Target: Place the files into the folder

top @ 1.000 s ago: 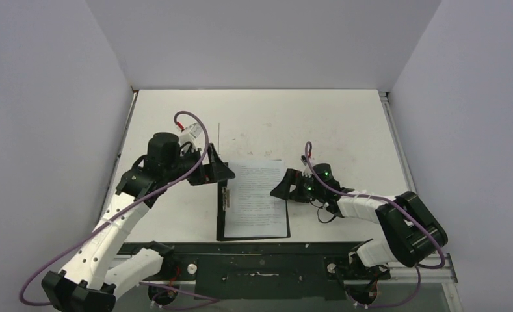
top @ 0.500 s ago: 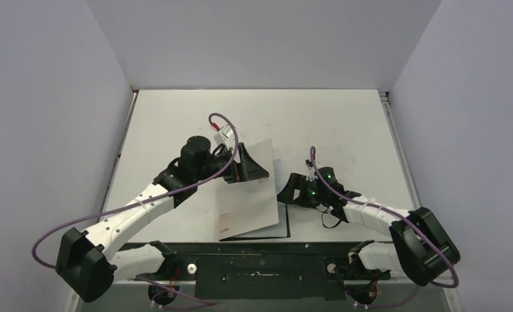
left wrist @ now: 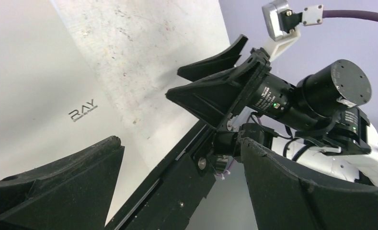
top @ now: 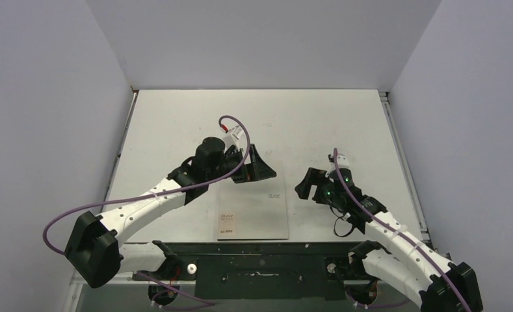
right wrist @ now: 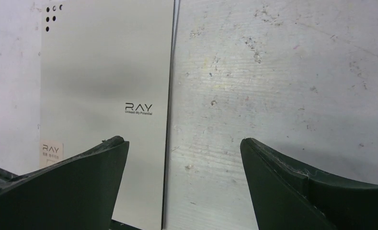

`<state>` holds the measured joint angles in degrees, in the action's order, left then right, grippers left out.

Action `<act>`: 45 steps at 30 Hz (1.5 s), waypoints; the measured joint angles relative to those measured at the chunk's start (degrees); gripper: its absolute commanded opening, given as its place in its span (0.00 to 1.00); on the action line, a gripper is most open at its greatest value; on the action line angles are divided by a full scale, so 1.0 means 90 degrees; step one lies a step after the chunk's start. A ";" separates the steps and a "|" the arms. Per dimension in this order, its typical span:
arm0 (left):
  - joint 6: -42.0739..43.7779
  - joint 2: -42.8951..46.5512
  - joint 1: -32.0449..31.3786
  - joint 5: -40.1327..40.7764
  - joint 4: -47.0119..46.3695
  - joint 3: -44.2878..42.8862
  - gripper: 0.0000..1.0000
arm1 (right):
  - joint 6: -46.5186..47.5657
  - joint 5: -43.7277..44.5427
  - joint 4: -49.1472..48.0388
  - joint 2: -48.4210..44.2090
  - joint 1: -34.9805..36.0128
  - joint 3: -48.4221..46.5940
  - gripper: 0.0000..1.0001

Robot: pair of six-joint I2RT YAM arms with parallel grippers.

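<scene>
The folder [top: 253, 211] lies shut on the tabletop [top: 175, 123], silver cover up (no files showing, so presumably tucked inside). The left end effector [top: 258, 170] hovers released over its far edge. The right end effector [top: 307, 185] hangs spread and empty just beside it, likely letting the cover lie flat.

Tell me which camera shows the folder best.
Top external: nearly the whole closed folder lies flat in view. Right wrist shows it close but cropped; left wrist shows only part, with a logo.
</scene>
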<state>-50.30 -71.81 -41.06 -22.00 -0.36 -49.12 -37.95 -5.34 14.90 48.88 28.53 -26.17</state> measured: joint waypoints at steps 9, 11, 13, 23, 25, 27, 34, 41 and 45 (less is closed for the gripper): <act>0.0539 0.0522 -0.0005 0.0920 0.1222 -0.0289 0.93 | 0.0141 0.0138 0.0214 0.0070 0.0000 -0.0034 0.90; 0.0644 0.0680 0.0000 0.1205 0.1528 -0.0313 0.93 | 0.0141 0.0075 0.0192 0.0134 0.0000 -0.0034 0.89; 0.0712 0.0823 0.0022 0.1503 0.1858 -0.0313 0.93 | 0.0134 -0.0015 0.0129 0.0151 0.0000 -0.0034 0.89; 0.0544 0.1734 0.1100 0.2242 0.2548 0.0763 0.94 | -0.0068 -0.0420 -0.0636 0.0806 0.0165 0.0066 0.90; 0.0457 0.1885 0.1387 0.2191 0.2572 0.1178 0.94 | -0.0126 -0.0478 -0.0755 0.1069 0.0296 0.0097 0.90; 0.0376 0.1957 0.1596 0.2076 0.2574 0.1520 0.94 | -0.0202 -0.0520 -0.0906 0.1338 0.0452 0.0100 0.90; 0.0155 0.1705 0.1770 0.1698 0.2365 0.2098 0.95 | -0.0539 -0.0634 -0.1654 0.2055 0.0879 0.0102 0.90; 0.0102 0.0937 0.1783 0.1353 0.1790 0.2399 0.95 | -0.0908 -0.0784 -0.2312 0.2616 0.0920 0.0206 0.90; 0.0097 0.0573 0.1780 0.1122 0.1423 0.2431 0.95 | -0.1059 -0.0828 -0.2747 0.2846 0.0923 0.0206 0.90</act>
<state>-49.43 -66.65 -25.04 -11.90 12.45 -27.24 -47.48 -12.80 -9.82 74.50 36.84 -24.32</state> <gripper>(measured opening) 0.951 0.900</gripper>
